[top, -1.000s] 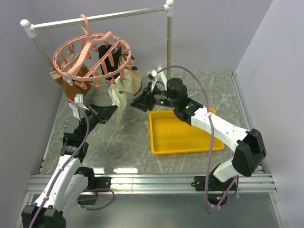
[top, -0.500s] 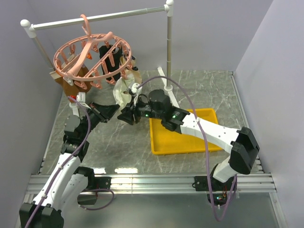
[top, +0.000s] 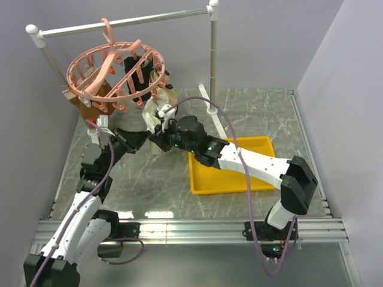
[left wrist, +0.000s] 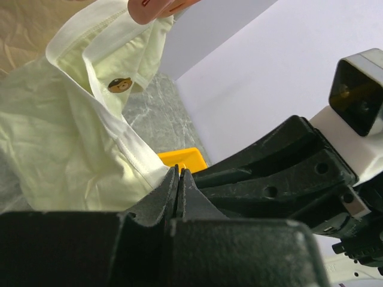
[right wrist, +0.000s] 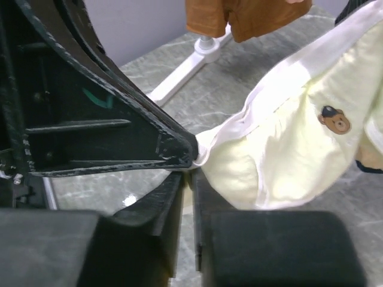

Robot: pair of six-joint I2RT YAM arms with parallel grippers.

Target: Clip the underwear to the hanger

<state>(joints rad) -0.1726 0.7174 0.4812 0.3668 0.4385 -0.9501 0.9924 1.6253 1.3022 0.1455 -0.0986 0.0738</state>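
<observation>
Cream underwear (right wrist: 281,161) spreads toward two o'clock from our right gripper (right wrist: 191,185), whose hold we cannot tell; the left gripper (left wrist: 178,177) pinches its waistband under the hanger (top: 114,72).

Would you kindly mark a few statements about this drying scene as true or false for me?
1. The underwear shows a small bear motif. True.
2. The hanger lies flat on the table. False: it hangs by its hook from the rail.
3. A pink clip holds the underwear's waistband. True.
4. The right hand hovers over the yellow tray. False: it is at the underwear, meeting the left hand.
</observation>
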